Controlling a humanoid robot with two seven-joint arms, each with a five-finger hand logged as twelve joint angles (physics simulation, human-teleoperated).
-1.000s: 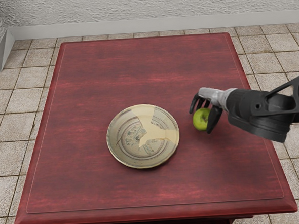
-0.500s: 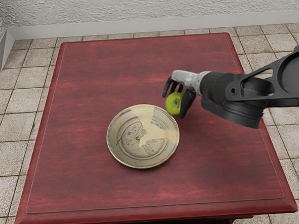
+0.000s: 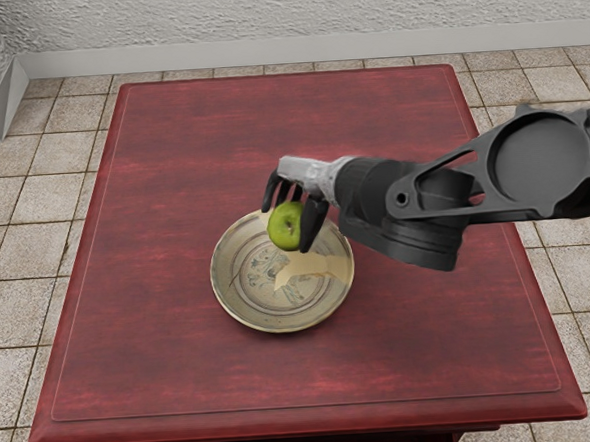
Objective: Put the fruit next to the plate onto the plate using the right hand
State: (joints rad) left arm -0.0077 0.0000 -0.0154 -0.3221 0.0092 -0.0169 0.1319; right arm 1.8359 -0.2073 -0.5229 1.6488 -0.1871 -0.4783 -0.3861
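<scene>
plate (image 3: 242,302) unmoved on counter (image 3: 161,159) | fruit (image 3: 286,226) carried left from beside plate's right rim, now over its far part, seemingly not set down yet | right hand (image 3: 297,189) fingers clamped on fruit | remaining: lower, release

R arm (image 3: 473,185) showing matte charcoal-black over most of length, smooth plastic-looking shells. Upper link ending in big flat round disc (image 3: 534,156), dk grey, thin raised rim. Open strut frame (image 3: 443,182) running fwd from disc, triangular cut-out showing table thru it. Forearm (image 3: 400,225) looking like fat dark cylinder w/ rounded end. Wrist section (image 3: 317,172) going lt grey, boxy. Right hand (image 3: 298,181) carrying slim black fingers (image 3: 315,220), jointed in short segments.
</scene>
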